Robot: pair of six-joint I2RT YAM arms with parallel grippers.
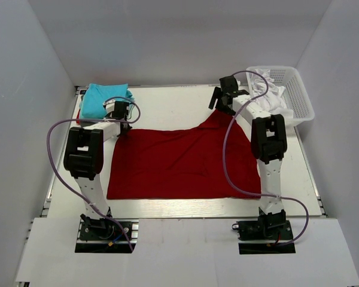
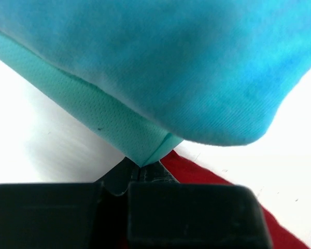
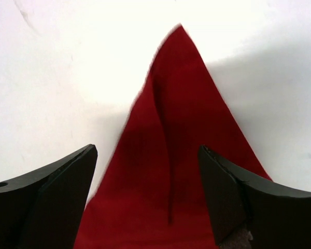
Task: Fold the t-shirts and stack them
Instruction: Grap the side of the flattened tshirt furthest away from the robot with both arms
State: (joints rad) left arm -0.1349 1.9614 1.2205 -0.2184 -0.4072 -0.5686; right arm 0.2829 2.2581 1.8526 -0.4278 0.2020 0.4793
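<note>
A large dark red t-shirt (image 1: 179,161) lies spread flat on the table, its back right corner pulled into a point (image 3: 171,104). My left gripper (image 1: 123,122) sits at the shirt's back left corner. Its fingertips (image 2: 140,170) are pressed together on the red cloth (image 2: 202,174) at the edge. Just beyond them lies the stack of folded turquoise t-shirts (image 2: 186,62), at the back left (image 1: 102,99). My right gripper (image 1: 225,99) hovers over the pointed corner, open (image 3: 147,171), with one finger (image 3: 67,181) on each side of the cloth.
A white mesh basket (image 1: 302,98) holding white cloth stands at the back right, close to the right arm. Grey walls enclose the table on three sides. Purple cables loop from both arms.
</note>
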